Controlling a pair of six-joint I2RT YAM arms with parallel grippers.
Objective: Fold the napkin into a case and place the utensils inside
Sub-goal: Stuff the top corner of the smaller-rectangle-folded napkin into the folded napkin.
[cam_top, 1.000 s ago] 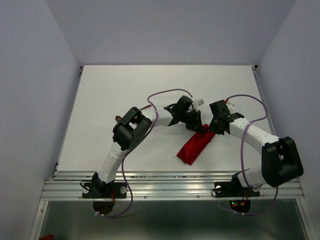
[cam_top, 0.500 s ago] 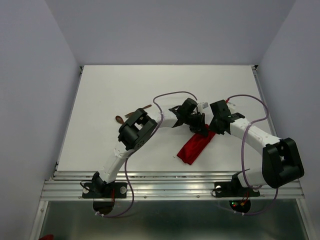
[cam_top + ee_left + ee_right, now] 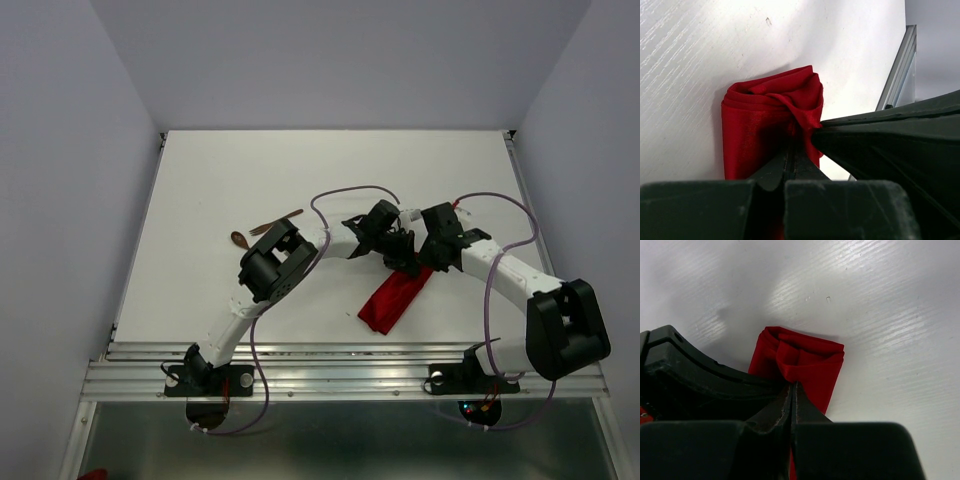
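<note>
The red napkin point(image 3: 392, 300) lies on the white table as a narrow folded strip, running from near left to far right. My left gripper point(image 3: 403, 260) and right gripper point(image 3: 422, 266) meet side by side at its far end. In the left wrist view my left gripper point(image 3: 794, 146) is shut on a bunched fold of the napkin point(image 3: 760, 130). In the right wrist view my right gripper point(image 3: 793, 385) is shut on a fold of the napkin point(image 3: 812, 367). The two dark wooden utensils point(image 3: 262, 230) lie on the table to the far left of the napkin, the spoon's bowl point(image 3: 239, 240) nearest the left.
The left arm's elbow point(image 3: 272, 262) sits just near the utensils. The table's near metal rail point(image 3: 340, 362) runs below the napkin. Grey walls stand on the left, right and far sides.
The left arm has stretched further right, so its elbow no longer covers the utensils. Both grippers stay shut on the napkin's far end, which has shifted slightly right and nearer.
</note>
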